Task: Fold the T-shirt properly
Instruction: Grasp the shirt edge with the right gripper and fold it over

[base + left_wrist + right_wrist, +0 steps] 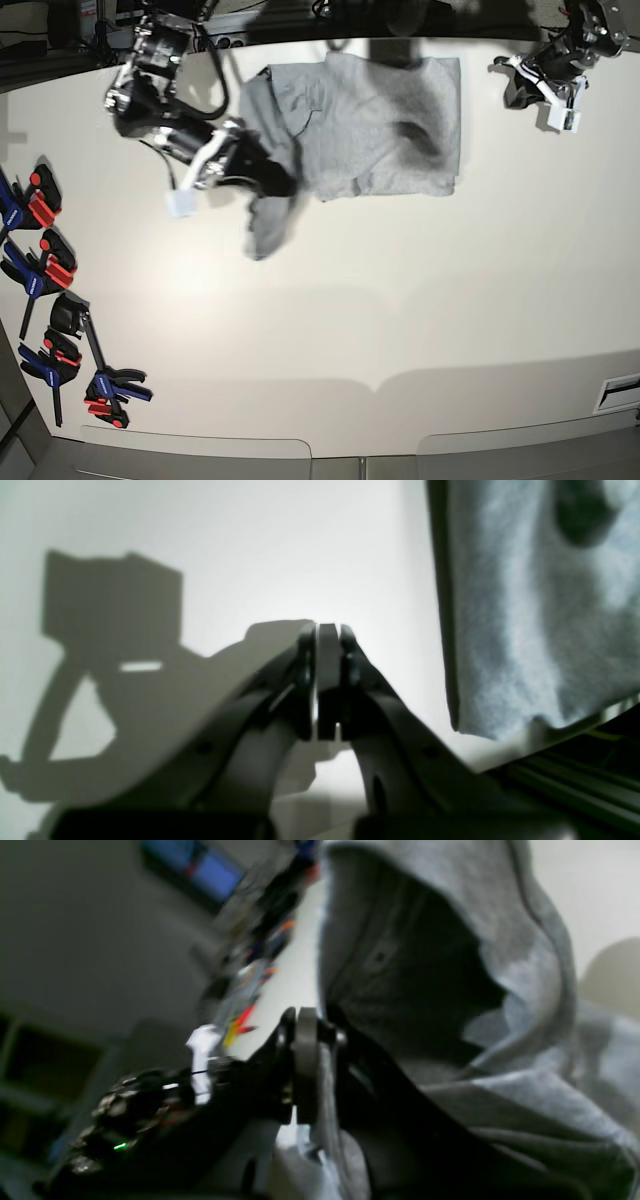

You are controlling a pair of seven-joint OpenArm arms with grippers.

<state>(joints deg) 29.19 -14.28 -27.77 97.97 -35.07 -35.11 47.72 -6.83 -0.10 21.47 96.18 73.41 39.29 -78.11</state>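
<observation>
A: Two grippers, and both have their jaws pressed together. The left gripper has nothing between its pads; in its wrist view the two black fingers meet over the bare white table, and only a thin line of light shows between them.

B: And the right gripper?

A: Its jaws pinch grey cloth. In the right wrist view a fold of the T-shirt comes out from between the closed fingers and hangs below them. Beside the gripper the fabric rises in a hollow, dark inside.

B: Where is the T-shirt on the table?

A: At the far edge, in the middle of the base view. Most of it lies flat as a wide grey block. One part goes out from the block to the near left, a narrow strip that hangs in the air from the raised right gripper. The right gripper holds the shirt just where this strip leaves the block.

B: Is the left gripper near the shirt?

A: It is apart from it, at the far right corner of the table. In the left wrist view the edge of the shirt is to the right of the fingers, with bare table between them.

B: Anything else on the table?

A: Several clamps with red and blue handles lie along the left edge, well apart from the shirt.
</observation>
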